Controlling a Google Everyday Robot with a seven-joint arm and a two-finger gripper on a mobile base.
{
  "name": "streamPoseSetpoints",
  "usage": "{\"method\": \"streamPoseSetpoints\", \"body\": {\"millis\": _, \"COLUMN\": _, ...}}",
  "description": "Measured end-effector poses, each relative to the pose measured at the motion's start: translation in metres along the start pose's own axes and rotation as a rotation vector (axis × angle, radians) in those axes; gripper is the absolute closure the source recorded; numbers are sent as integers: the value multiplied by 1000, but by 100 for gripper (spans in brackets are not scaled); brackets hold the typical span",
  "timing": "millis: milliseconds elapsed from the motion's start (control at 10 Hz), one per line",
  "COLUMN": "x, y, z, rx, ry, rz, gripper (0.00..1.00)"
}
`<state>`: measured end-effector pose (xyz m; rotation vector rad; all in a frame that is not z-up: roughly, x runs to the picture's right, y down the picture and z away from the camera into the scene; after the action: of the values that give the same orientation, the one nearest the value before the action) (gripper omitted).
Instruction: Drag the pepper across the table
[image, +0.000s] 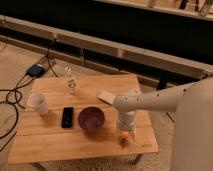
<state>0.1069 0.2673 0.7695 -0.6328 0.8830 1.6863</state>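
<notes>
Camera view: on the table (55, 142), a white cup (39, 103) stands far left of the bowl (91, 119). A black slab (67, 117) lies just left of the bowl. A small clear bottle (71, 82) stands behind the bowl and to its left. A white pad (106, 96) lies behind the bowl, slightly to its right.

Right of the bowl, the white arm (150, 102) reaches in from the right edge, running leftward over the table's right end. It then bends at a rounded joint, and the wrist drops straight down. The gripper (125, 130) points down at the tabletop, right of the bowl and a little nearer the front edge.

The pepper (123, 137) shows as an orange bit directly under the gripper's tip. It sits on the wood near the table's front right corner, apart from the bowl. Whether the gripper is spread or pinching the pepper cannot be told.
</notes>
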Motion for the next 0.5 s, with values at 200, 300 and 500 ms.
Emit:
{"method": "streamPoseSetpoints", "body": {"millis": 200, "x": 0, "y": 0, "z": 0, "rx": 0, "ry": 0, "rz": 0, "gripper": 35}}
{"method": "streamPoseSetpoints", "body": {"millis": 300, "x": 0, "y": -1, "z": 1, "rx": 2, "ry": 0, "rz": -2, "gripper": 35}}
{"method": "streamPoseSetpoints", "body": {"millis": 500, "x": 4, "y": -7, "z": 6, "rx": 15, "ry": -14, "rz": 5, "gripper": 35}}
